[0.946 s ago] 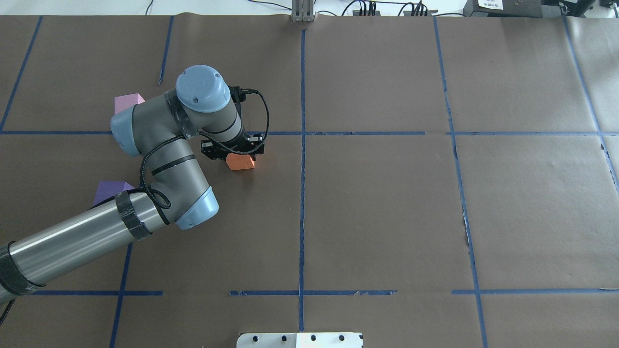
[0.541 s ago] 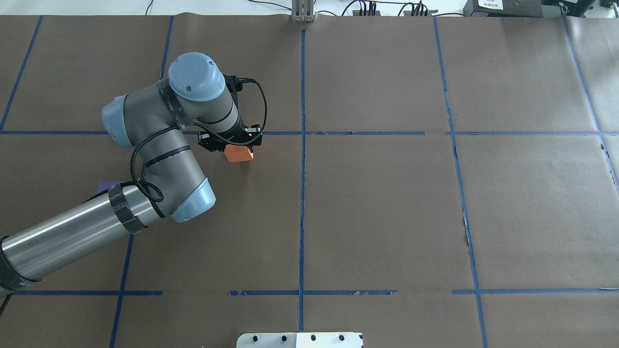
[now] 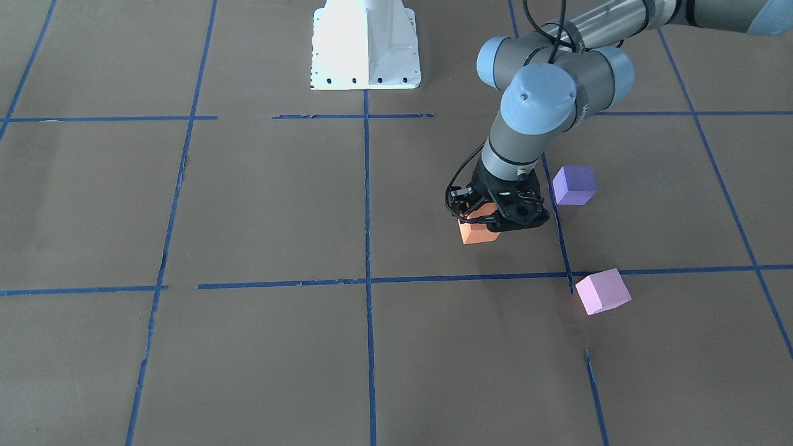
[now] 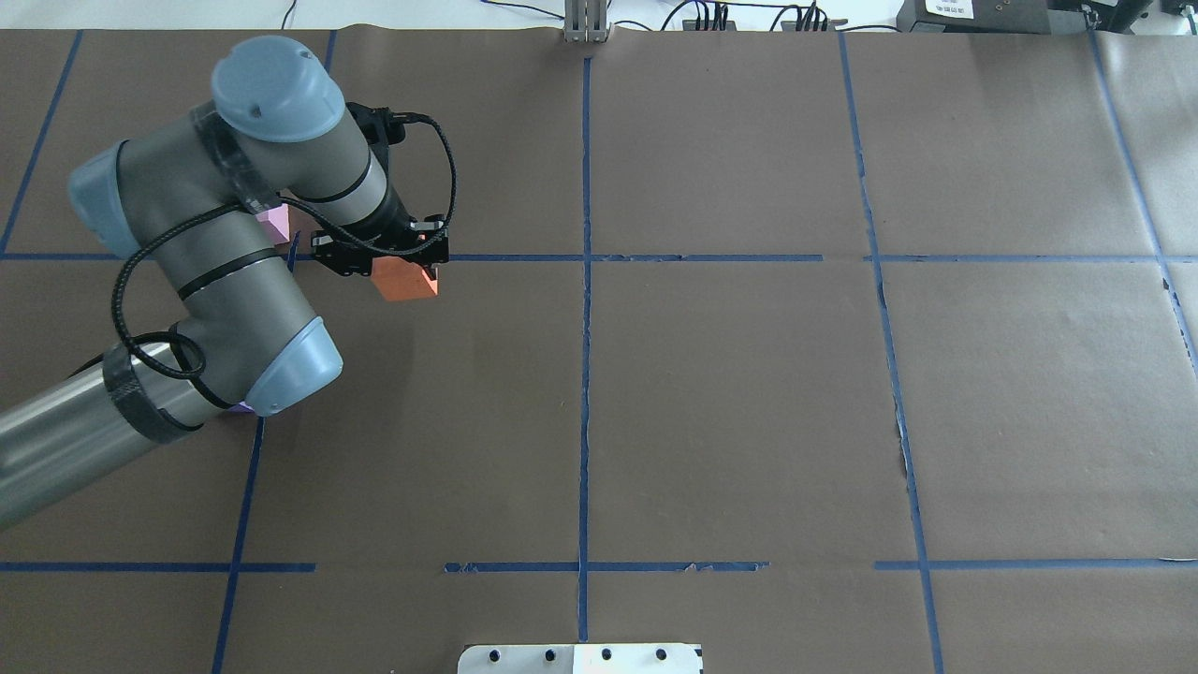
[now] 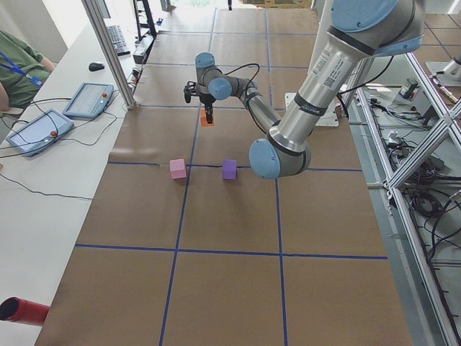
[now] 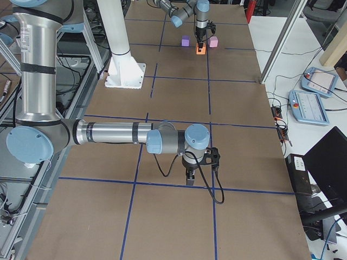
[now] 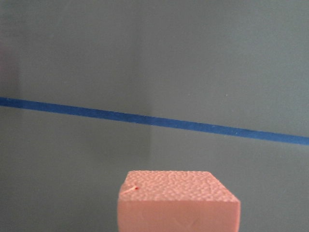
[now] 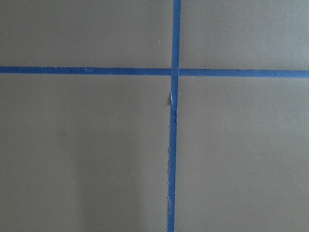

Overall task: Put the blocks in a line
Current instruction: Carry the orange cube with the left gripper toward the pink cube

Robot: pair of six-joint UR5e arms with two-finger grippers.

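My left gripper (image 4: 398, 270) is shut on the orange block (image 4: 404, 279) and holds it well above the brown paper, near a blue tape line. The front-facing view shows the gripper (image 3: 487, 224) and the orange block (image 3: 476, 233), and the left wrist view shows the block's top (image 7: 178, 200). The dark purple block (image 3: 573, 184) and the pale pink block (image 3: 602, 291) rest on the table beside the arm, apart from each other. In the overhead view the arm hides most of the pink block (image 4: 274, 222). My right gripper (image 6: 190, 176) points down over a tape cross; I cannot tell its state.
Brown paper with a blue tape grid (image 4: 586, 281) covers the table. The white robot base plate (image 3: 365, 43) stands at the robot's edge. Tablets (image 5: 86, 99) and cables lie on a side bench beyond the far edge.
My left gripper has risen and carried the orange block leftward and away from the robot, toward the pink block. The arm now covers the purple and pink blocks in the overhead view.
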